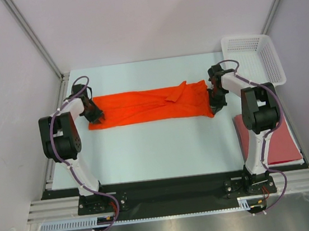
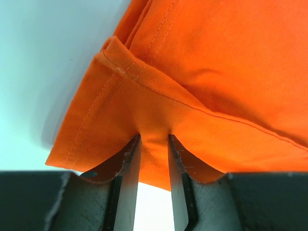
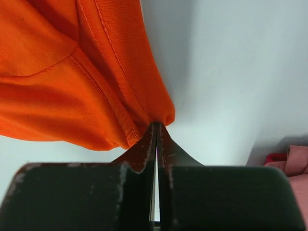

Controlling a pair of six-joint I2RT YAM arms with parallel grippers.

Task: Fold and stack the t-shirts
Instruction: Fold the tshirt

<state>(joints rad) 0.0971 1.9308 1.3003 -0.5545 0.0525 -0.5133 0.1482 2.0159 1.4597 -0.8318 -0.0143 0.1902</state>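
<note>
Cloth right across the middle of the table [image 1: 158,149]: the orange shirt [image 1: 150,106] lies in a long folded band from left to right, and we have an arm at each end of it. A loose flap sits rumpled on top, right of centre.

On the left end, the left gripper [image 1: 94,116] is down on the near corner. From its wrist camera we see the left gripper [image 2: 154,139] set to a narrow gap, and the orange shirt [image 2: 207,72] lies flat under that gap, with the stitched hem folded over just above the fingers [image 2: 126,183].

Over to the right end, where the right gripper [image 1: 216,105] sits on the near corner of the band. In close-up, the right gripper [image 3: 156,127] has its jaws pressed almost flat together, and the hem of the orange shirt [image 3: 57,86] bunches into the very tip. We read that as a thin bite on the edge, and the cloth hangs away to the left of it.

The red shirt [image 1: 279,139] lies flat at the right edge of the table, beside the right arm and partly hidden by it, well apart from the orange one. We catch a corner of the red shirt [image 3: 298,161] from the right wrist too.

The basket [image 1: 250,44] stands in the far right corner
</note>
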